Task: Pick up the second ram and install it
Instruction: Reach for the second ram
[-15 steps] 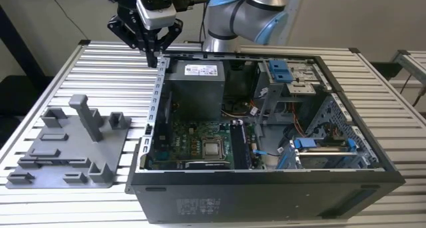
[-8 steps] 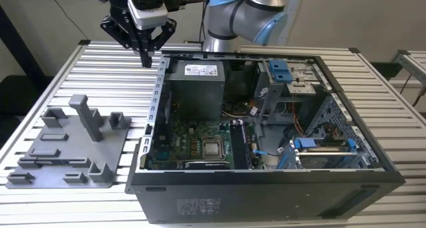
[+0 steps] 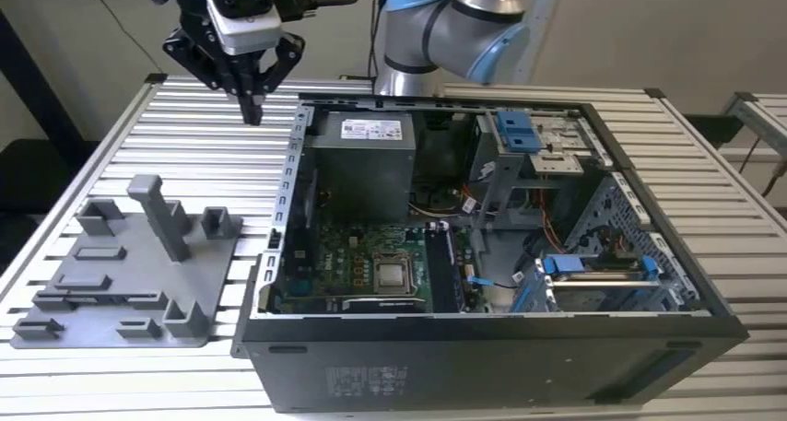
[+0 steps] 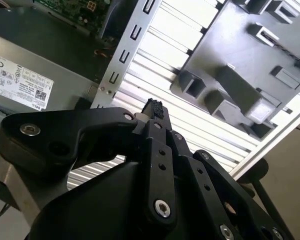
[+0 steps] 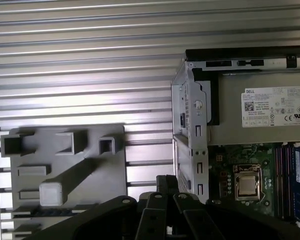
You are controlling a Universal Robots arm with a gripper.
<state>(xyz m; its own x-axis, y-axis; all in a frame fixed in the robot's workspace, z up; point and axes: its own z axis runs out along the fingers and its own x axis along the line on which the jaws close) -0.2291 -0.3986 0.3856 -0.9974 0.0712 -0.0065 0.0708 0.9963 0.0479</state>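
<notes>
1. Gripper [image 3: 254, 115]: hangs above the slatted table [image 3: 147, 135], beside the far corner of the open computer case [image 3: 492, 356]. The fingers [image 4: 152, 107] are drawn together to a point, with nothing visible between them.
2. Second ram [image 3: 109, 298]: apparently the thin dark strip seated in a groove of the grey fixture plate [image 3: 135, 264], near the plate's front edge and well apart from the gripper. It also appears in the first wrist view [image 5: 55, 212].
3. Fixture plate: flat on the table, at the exterior view's left of the case.
4. Case interior: grey power supply [image 3: 363, 163], motherboard [image 3: 350, 255], memory slots [image 3: 445, 269].
</notes>
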